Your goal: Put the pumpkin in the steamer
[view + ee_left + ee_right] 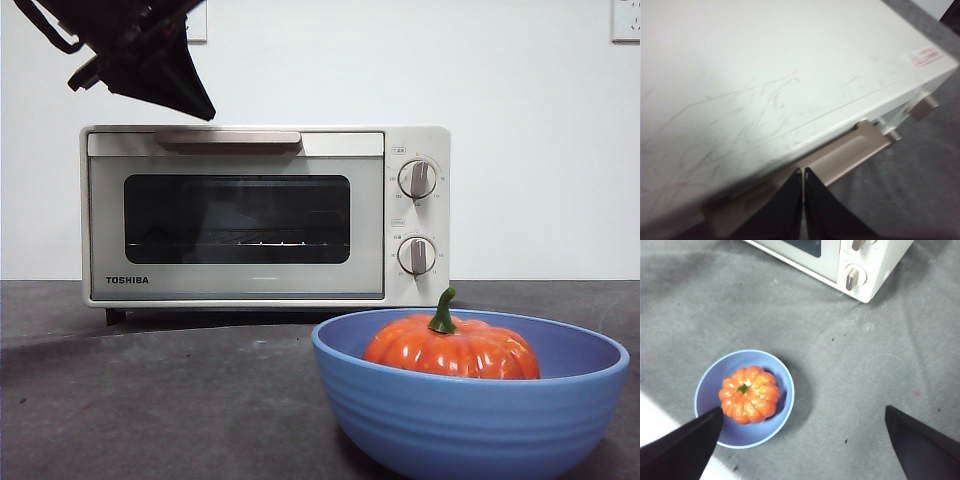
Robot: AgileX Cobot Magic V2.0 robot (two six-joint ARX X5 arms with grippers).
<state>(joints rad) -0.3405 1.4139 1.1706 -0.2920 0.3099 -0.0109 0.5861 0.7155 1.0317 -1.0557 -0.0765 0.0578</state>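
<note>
A wide blue ribbed bowl [470, 400] sits on the dark grey worktop [150, 400], near its front edge. Behind stands a plain white wall [520, 100] with a pale socket plate [626, 20] high up.

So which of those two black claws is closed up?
The left gripper, poised above the steamer by its handle, is shut. The right gripper, high over the bowl holding the pumpkin, is spread wide.

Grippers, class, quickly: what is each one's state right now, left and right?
Left gripper: jaws shut, empty, above the steamer by its handle.
Right gripper: jaws open, empty, high over the pumpkin in the blue bowl.
</note>
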